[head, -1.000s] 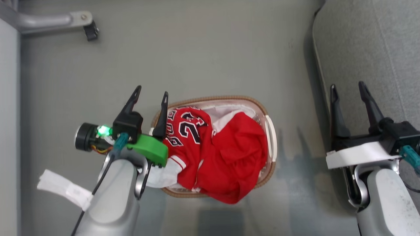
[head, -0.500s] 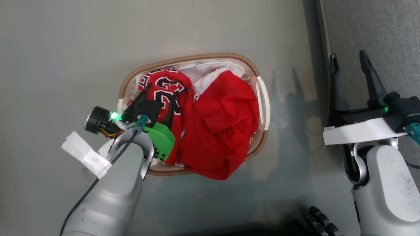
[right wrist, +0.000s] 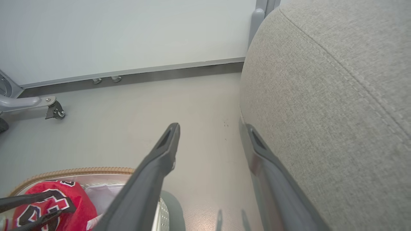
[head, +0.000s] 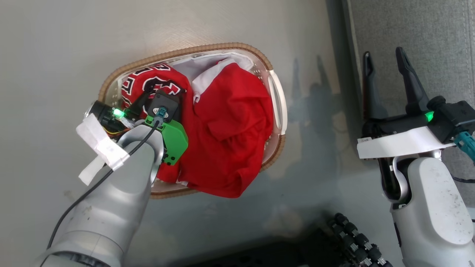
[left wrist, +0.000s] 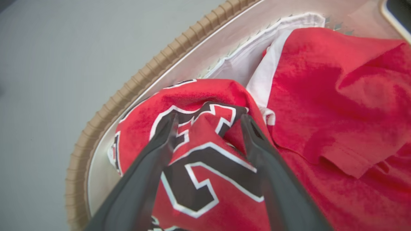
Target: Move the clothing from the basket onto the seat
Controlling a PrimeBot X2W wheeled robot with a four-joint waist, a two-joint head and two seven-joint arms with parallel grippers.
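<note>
The clothing (head: 226, 148) lies heaped in the basket (head: 207, 47), which stands on the floor (head: 55, 44) near the seat (head: 430, 33). The numbered jersey (left wrist: 205, 173) fills the basket's left end. The plain red garment (left wrist: 337, 96) lies beside it and spills over the near rim, with white lining (left wrist: 237, 64) showing behind. Both pieces look light, limp and creased, so they should bunch between the fingers rather than slip, and will likely trail when lifted. A raised fold across the jersey's numerals looks the best place to pinch. The left pincer (left wrist: 209, 118) is spread, its fingers set down into the jersey on either side of that fold, with nothing pinched yet. The right pincer (head: 383, 52) is spread too and holds nothing, hanging by the seat's edge, well apart from the basket
</note>
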